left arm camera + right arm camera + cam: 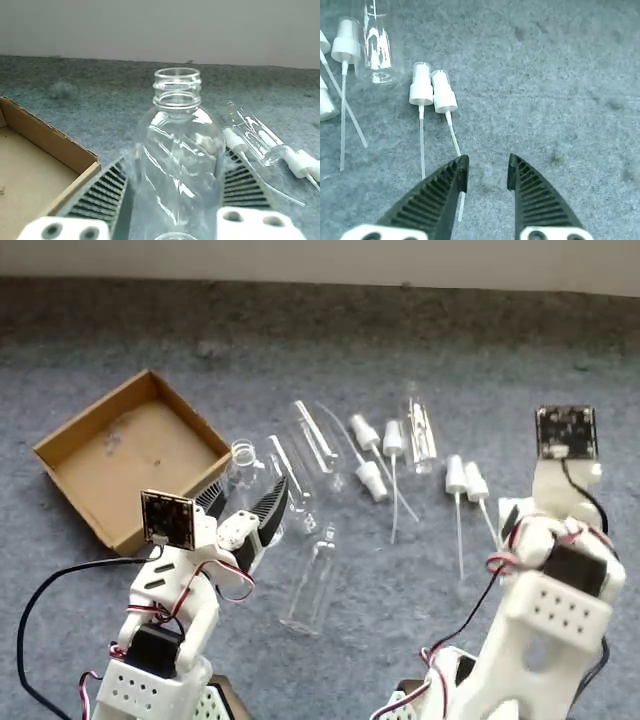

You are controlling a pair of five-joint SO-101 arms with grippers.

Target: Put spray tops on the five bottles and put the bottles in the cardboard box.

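Beneath box point(120, 465), grey carpet point(450, 370); beyond, wall point(400, 260).

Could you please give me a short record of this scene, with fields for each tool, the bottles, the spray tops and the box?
Left tool: shut on a clear bottle beside the cardboard box
Held bottle: neck bare, nothing fitted
Right tool: open, above the carpet, near two spray tops
Other bottles: four lying on the carpet, uncapped
Spray tops: five, all loose on the carpet
Cardboard box: open, no bottle inside
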